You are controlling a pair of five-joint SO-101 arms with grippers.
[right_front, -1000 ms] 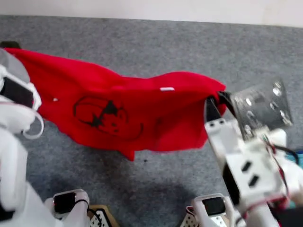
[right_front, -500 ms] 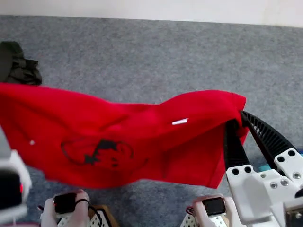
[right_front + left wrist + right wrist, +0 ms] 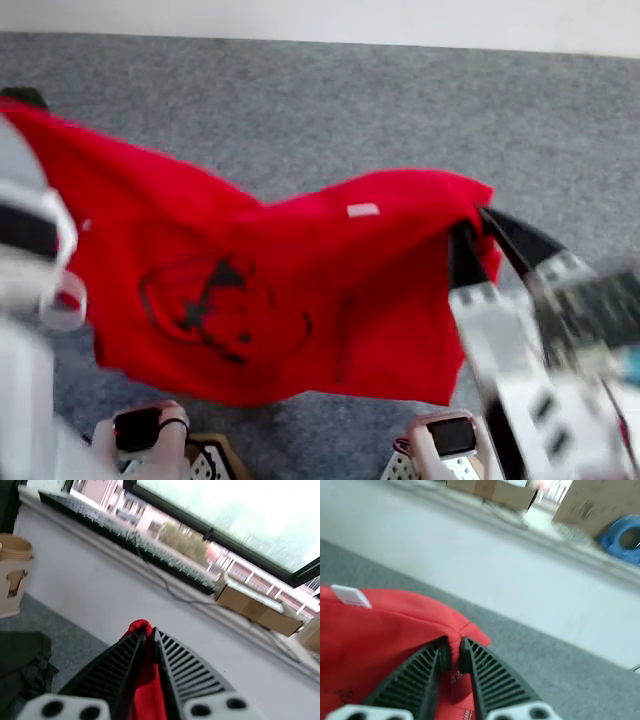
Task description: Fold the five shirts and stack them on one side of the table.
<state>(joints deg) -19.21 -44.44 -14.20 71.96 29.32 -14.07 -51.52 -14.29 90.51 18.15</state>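
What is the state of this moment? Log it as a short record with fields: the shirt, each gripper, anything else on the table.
shirt in hand: red shirt, spread between both grippers, black print and white tag facing the high view
left gripper: shut on one edge of the red shirt
right gripper: shut on the opposite edge
other garment: dark garment, bunched on the grey table near the left arm
fold state: red shirt not yet folded

1. The high camera looks down over the grey table [image 3: 350,100] from above the arms.
2. Both wrist cameras sit close behind their jaws, facing the far wall [image 3: 75,580].
3. All share the red shirt [image 3: 300,280].
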